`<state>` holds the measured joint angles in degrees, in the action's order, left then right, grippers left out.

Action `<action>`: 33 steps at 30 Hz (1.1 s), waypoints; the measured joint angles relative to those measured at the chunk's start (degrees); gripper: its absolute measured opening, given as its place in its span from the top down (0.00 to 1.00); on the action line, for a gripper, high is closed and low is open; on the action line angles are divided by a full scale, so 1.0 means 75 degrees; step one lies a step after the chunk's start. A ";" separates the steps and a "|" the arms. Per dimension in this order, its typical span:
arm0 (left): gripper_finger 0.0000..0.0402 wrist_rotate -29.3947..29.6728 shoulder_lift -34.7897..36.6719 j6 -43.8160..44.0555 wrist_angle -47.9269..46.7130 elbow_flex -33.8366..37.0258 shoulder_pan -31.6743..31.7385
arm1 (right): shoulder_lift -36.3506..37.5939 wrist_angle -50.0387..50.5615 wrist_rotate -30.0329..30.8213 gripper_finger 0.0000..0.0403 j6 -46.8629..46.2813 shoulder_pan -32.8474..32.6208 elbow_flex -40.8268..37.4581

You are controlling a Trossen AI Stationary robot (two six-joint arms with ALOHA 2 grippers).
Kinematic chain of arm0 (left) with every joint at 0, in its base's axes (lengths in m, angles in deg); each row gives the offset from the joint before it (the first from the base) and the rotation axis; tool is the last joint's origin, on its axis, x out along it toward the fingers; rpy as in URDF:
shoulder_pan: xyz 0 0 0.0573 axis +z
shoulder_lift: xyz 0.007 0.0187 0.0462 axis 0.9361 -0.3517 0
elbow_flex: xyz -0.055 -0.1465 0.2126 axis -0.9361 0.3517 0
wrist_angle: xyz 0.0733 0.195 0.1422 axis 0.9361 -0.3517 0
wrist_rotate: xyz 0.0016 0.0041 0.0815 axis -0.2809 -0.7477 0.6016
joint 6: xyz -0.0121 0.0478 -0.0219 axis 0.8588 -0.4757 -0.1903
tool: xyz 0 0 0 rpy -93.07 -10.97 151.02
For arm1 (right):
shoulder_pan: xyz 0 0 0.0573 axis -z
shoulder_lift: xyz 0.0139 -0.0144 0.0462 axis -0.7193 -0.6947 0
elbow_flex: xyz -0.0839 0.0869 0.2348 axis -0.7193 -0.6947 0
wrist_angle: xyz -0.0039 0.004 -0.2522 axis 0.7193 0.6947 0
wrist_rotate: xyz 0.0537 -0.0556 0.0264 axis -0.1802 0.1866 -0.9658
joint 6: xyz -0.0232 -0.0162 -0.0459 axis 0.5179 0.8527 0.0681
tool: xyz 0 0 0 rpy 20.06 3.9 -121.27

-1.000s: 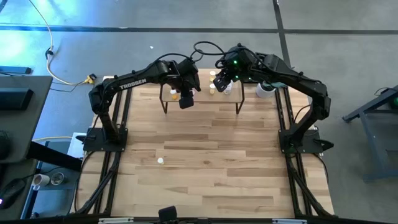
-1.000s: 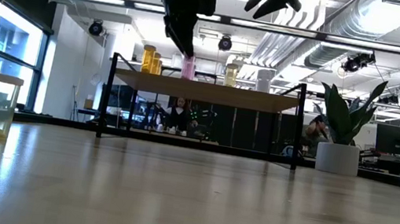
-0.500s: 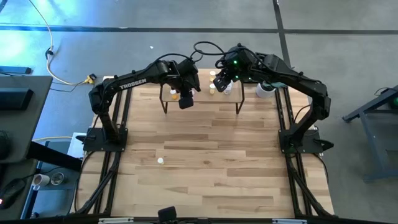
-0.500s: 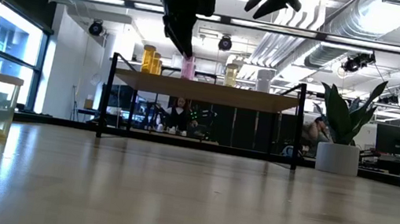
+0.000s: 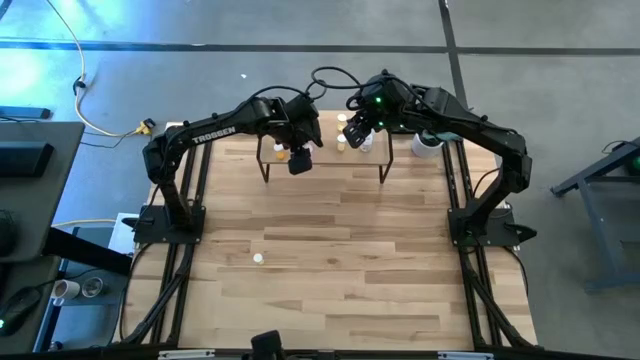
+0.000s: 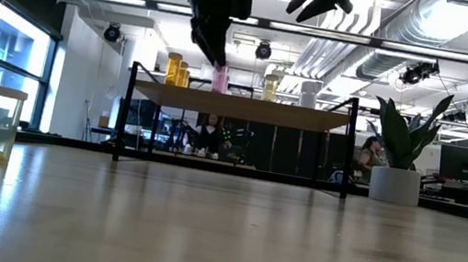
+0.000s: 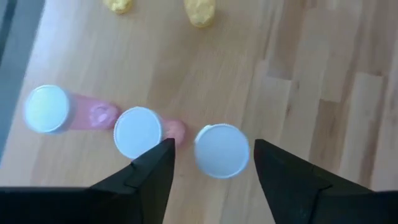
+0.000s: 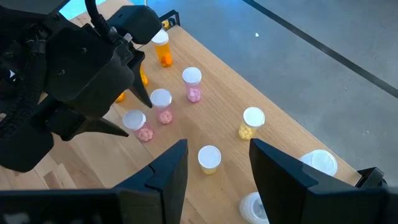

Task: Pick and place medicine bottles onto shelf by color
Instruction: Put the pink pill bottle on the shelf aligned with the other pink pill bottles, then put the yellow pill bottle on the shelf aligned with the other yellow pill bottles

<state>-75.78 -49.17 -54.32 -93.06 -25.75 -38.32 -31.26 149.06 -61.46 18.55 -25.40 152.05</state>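
Pink medicine bottle with a white cap (image 7: 221,151) standing on the low light-wood shelf (image 7: 298,74), framed by the left gripper (image 7: 211,167).

That bottle ends a row with two more pink bottles (image 7: 138,132) on the shelf, and two yellow-filled ones (image 7: 200,12) stand farther along the board. The left gripper's dark fingers (image 7: 152,177) stand parted either side of the cap without touching it, so the placing step looks finished and the release made. The right gripper (image 8: 214,163) hovers over the shelf's other end, fingers apart and holding nothing, above a yellow white-capped bottle (image 8: 209,158). On the wooden tabletop (image 5: 330,240), well apart from the shelf, one small bottle (image 5: 258,258) remains. Next, the left arm should lift straight up without knocking the row, then fetch that bottle.
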 joint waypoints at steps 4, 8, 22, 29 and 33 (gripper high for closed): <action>0.46 0.0222 0.0022 -0.0002 -0.0007 0.0003 0.0003 | 0.0000 0.0002 -0.0001 0.60 0.0000 0.0000 0.0002; 0.46 0.0116 0.0084 0.0102 -0.0058 0.0003 0.0003 | 0.0000 0.0002 -0.0003 0.60 0.0000 0.0000 0.0000; 0.48 -0.0369 0.0128 0.0114 -0.0355 0.0003 0.0000 | 0.0000 0.0000 -0.0001 0.60 0.0001 0.0000 0.0002; 0.48 -0.0401 0.0476 0.0052 -0.0415 0.0006 0.0000 | 0.0000 -0.0002 -0.0002 0.60 0.0000 0.0000 0.0000; 0.48 -0.0374 0.0808 0.0077 -0.0581 0.0006 0.0000 | 0.0000 -0.0006 -0.0003 0.60 -0.0070 0.0000 0.0000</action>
<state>-78.58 -43.12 -53.74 -97.42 -25.70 -38.32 -31.26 149.02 -61.48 18.03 -25.40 152.05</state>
